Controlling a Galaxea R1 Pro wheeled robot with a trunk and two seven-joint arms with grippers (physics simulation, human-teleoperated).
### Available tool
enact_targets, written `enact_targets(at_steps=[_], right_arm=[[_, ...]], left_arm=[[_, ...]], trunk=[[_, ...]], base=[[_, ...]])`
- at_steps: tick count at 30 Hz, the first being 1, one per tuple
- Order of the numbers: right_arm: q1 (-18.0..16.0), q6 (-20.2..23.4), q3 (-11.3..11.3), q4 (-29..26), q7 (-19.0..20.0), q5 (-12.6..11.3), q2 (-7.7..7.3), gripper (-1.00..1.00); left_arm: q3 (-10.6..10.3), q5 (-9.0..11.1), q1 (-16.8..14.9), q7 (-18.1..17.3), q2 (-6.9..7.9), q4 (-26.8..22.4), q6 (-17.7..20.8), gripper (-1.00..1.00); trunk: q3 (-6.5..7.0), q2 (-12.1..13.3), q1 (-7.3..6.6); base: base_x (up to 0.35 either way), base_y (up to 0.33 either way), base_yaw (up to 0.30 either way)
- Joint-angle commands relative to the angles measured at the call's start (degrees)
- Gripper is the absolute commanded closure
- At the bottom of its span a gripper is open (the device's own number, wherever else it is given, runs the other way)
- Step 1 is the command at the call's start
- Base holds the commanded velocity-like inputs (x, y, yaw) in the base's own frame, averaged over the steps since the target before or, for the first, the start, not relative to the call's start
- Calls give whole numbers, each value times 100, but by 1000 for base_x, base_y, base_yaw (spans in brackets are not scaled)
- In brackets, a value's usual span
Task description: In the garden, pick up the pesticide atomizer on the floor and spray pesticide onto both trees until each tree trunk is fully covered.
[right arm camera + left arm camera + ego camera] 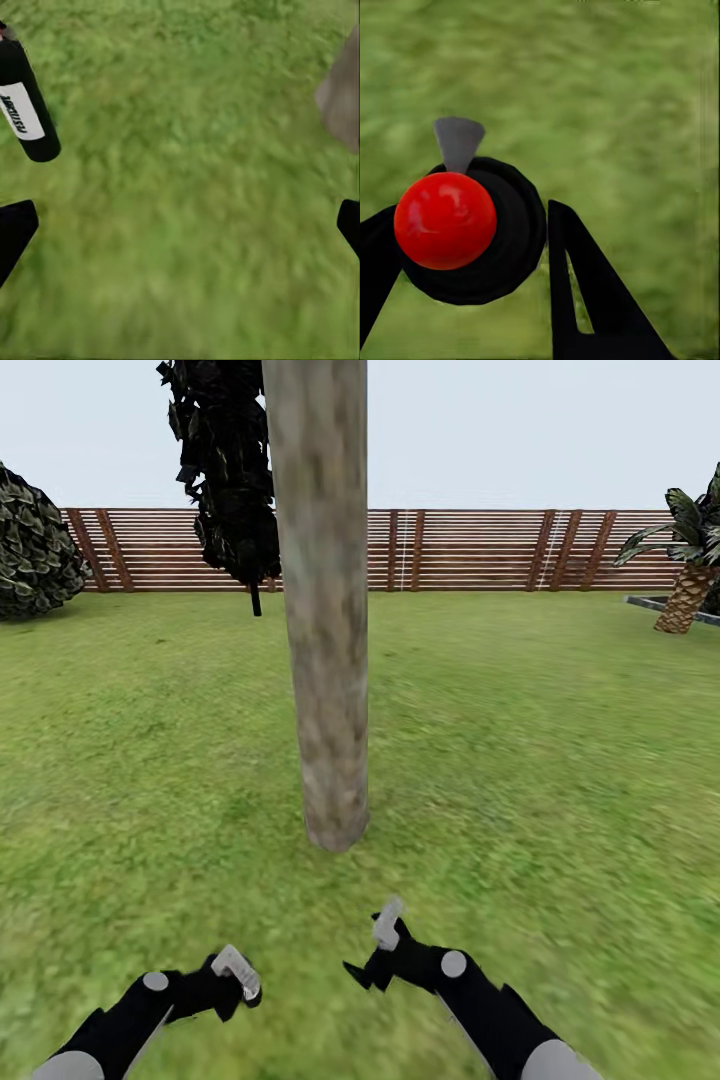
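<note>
One thick pale grey-beige mottled tree trunk [328, 610] rises from the grass lawn [540, 760] straight ahead, its base a short way beyond both grippers. The pesticide atomizer [446, 221] is a black bottle with a round red cap and a grey nozzle. It sits between the black fingers of my left gripper [472, 214], which is shut on it. In the right wrist view the atomizer [22, 105] shows its white label. My left gripper [232, 978] hangs low on the left. Low and just right of the trunk, my right gripper [380, 952] is open and empty, the trunk's base [341, 97] off to one side.
A brown slat fence [470, 550] closes the lawn at the back. A dark-leaved thin-stemmed tree [235, 480] stands behind the trunk on the left, a round bush [30, 545] at far left, and a palm [690, 575] by a paved edge at far right.
</note>
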Motion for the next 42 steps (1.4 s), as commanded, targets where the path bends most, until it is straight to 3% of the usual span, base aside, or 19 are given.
enact_targets(at_steps=[1,3,5,6,8,18,24,30,36,41,42], right_arm=[[-61,21,2,1,229,37,1,-100],[-206,50,2,2,860,308,1,-100],[-260,52,2,-1,1080,524,2,-100],[-275,52,2,-3,1137,601,2,100],[-293,47,-1,-5,1226,693,2,100],[-302,42,-4,-20,1522,746,2,100],[-302,42,-5,-39,1643,746,2,100],[-304,46,0,-52,1683,746,2,100],[-308,51,2,-169,1686,746,2,100],[-310,51,2,-182,1686,745,8,100],[-307,47,2,-181,1686,746,6,100]], left_arm=[[-14,-45,-52,-247,39,1,13,100],[-18,-454,-160,-678,95,3,72,100],[-10,-821,-185,-774,100,-1,191,100],[-7,-968,-191,-801,97,-5,255,100],[-6,-1164,-199,-834,90,-11,342,100],[-38,-1321,-225,-899,22,-158,383,100],[-29,-1463,-224,-1497,-27,-367,360,100],[-37,-1492,-202,-1615,-144,-529,335,100],[-372,-1489,-199,-1631,-251,-557,312,100],[-482,-1493,-185,-1638,-503,-678,315,100],[-526,-1498,-199,-1634,-651,-682,322,100]], trunk=[[-1,0,0],[-1,0,0],[-1,0,0],[-1,0,0],[-1,0,0],[-1,0,0],[-1,0,0],[-1,0,0],[-1,0,0],[-1,0,0],[-1,0,0]], base=[[0,0,0],[0,0,0],[0,0,0],[0,0,0],[0,0,0],[0,0,0],[0,0,0],[0,0,0],[0,0,0],[0,0,0],[0,0,0]])
